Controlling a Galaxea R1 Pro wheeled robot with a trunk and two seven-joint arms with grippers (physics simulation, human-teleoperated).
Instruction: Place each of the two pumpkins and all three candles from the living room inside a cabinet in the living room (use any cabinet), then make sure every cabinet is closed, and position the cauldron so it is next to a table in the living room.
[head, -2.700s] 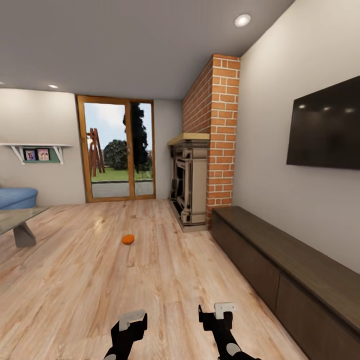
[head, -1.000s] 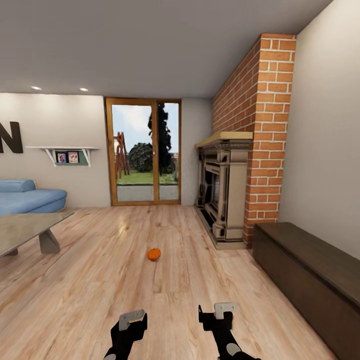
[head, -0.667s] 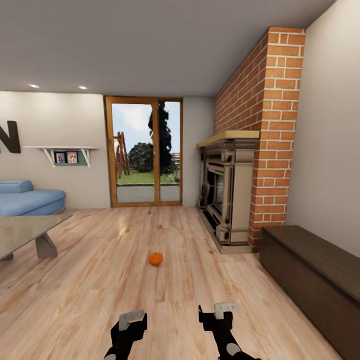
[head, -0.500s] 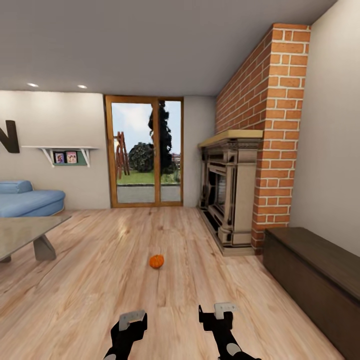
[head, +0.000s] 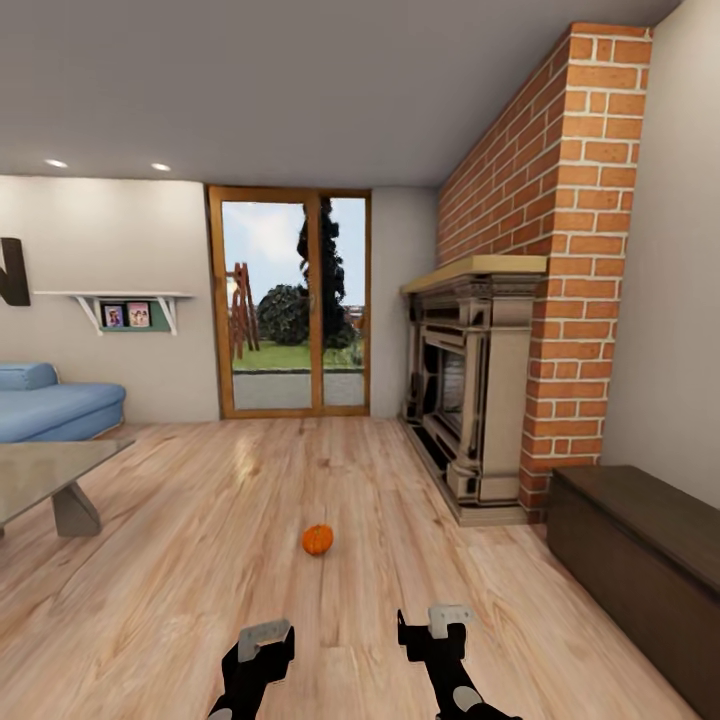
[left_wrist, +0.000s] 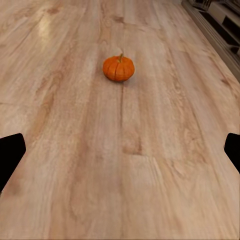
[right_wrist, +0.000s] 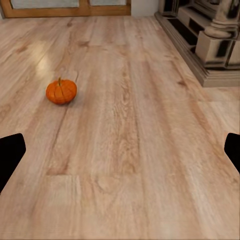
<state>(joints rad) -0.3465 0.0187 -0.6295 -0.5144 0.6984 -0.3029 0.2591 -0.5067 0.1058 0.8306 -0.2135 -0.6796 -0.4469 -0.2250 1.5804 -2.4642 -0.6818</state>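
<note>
A small bright-orange ribbed pumpkin with a short brownish stem sits upright on the pale plank floor, in the open middle of the room and well apart from any furniture. It lies almost straight ahead of the robot, a little nearer the left arm's line than the right's. In the left wrist view the pumpkin stands nearly centred between the finger edges, which suggests that arm is the one being lined up for the pick. In the right wrist view it sits off to one side.

Both arms are held low and forward. The left pincer and the right pincer are each released and hold nothing — their fingers show spread wide at the frame edges, with bare floor between.

The long, low dark-brown wood cabinet runs along the wall to the robot's right, just this side of the red-brick chimney and stone fireplace; its visible fronts look closed. A corner of the low glass-topped worktop shows at the left, before a blue sofa. This reads as the approach: the robot needs to get closer to the pumpkin before reaching down.
</note>
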